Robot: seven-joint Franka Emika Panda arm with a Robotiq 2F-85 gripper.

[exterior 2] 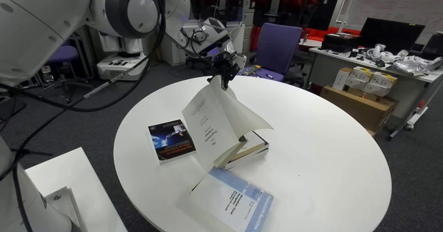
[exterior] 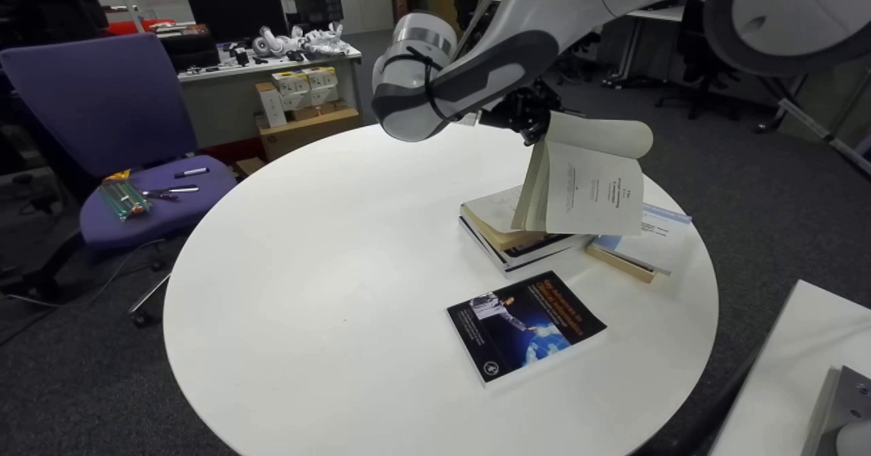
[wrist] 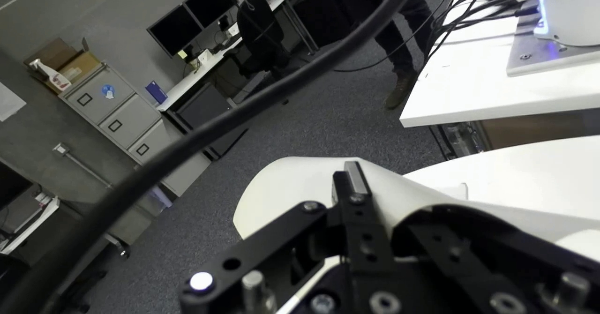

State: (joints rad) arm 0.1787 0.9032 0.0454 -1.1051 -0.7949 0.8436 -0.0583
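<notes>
A paperback book with cream pages (exterior: 595, 194) stands open and lifted above a small pile of books (exterior: 503, 262). Its printed title page (exterior 2: 209, 130) shows in both exterior views. My gripper (exterior: 535, 136) is shut on the upper edge of the raised leaves, one of which curls over (exterior 2: 242, 116). In the wrist view, pale paper (wrist: 290, 187) passes behind the near finger (wrist: 358, 211) of the gripper (wrist: 365, 183) and hides the other fingertip. How many leaves are pinched I cannot tell. Below, the book's thicker part seems to rest on the pile.
A blue-and-white book (exterior 2: 238, 201) lies beside the pile, near the edge of the round white table (exterior: 306, 292). A black book (exterior: 527, 327) lies flat on the other side. A purple chair (exterior: 102, 102) stands by the table. A dark cable (wrist: 211, 131) crosses the wrist view.
</notes>
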